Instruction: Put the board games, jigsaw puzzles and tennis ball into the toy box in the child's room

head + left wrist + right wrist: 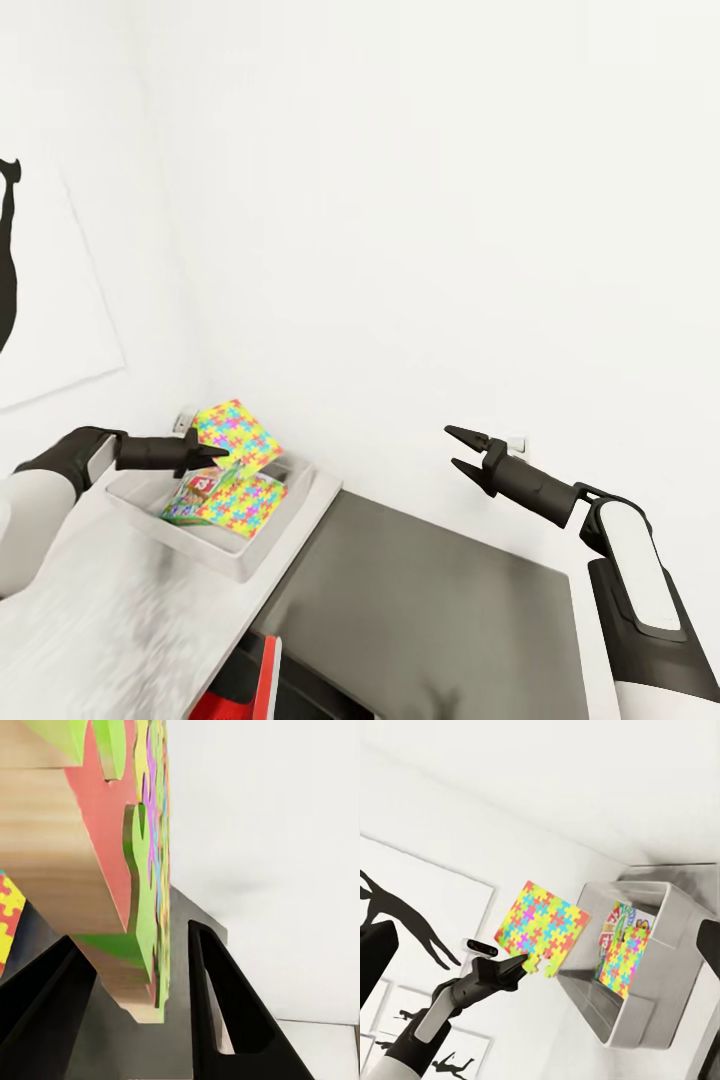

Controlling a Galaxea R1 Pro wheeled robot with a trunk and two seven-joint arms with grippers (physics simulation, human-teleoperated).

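Observation:
My left gripper (215, 455) is shut on one corner of a jigsaw puzzle (235, 432), a brightly coloured sheet held tilted in the air just above the toy box (225, 558). In the left wrist view the sheet (112, 832) stands edge-on between the dark fingers (225, 1005), which stay partly apart. In the grey bin lie a second jigsaw puzzle (248, 500) and a board game (192, 492) with a printed cover. The right wrist view shows the held puzzle (544, 922) next to the toy box (679, 975). My right gripper (458, 450) hangs open and empty over the table's lower section.
The toy box stands on the pale grey table (100, 620) in the corner of white walls. The dark grey side section (430, 600) lies under my right arm. A black silhouette picture (8, 260) hangs at the left. A red and dark object (262, 680) shows at the bottom edge.

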